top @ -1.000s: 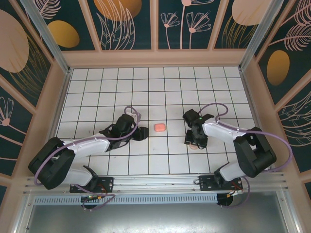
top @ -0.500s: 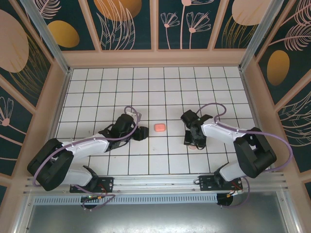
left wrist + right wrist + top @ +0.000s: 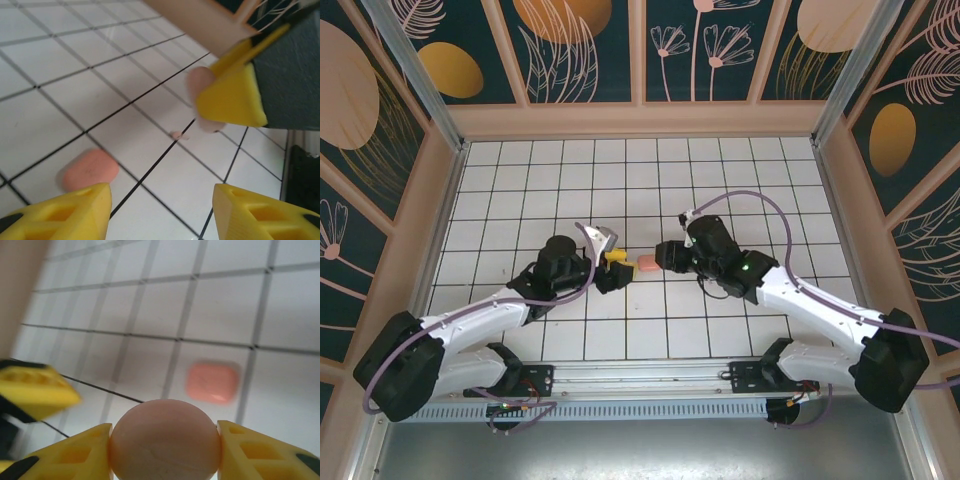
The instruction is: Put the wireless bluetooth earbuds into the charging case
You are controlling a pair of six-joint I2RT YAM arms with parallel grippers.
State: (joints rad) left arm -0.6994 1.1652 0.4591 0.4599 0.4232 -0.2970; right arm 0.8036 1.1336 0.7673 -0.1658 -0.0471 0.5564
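two pods, one on the tiles and one gripped

the coral pod (image 3: pixel 212 382) lies flat on the white floor (image 3: pixel 520 180) between the arms, contents hidden. the right gripper (image 3: pixel 666 256) clamps the pale pink round pod (image 3: pixel 165 440). the left gripper (image 3: pixel 161 196) is part open and empty, near the coral pod. a tiny pink earbud (image 3: pixel 176 135) lies on a grid line just beyond.

a yellow finger (image 3: pixel 232 100) half hides the pale pod (image 3: pixel 199 82); the earbud (image 3: pixel 176 135) is blurred.
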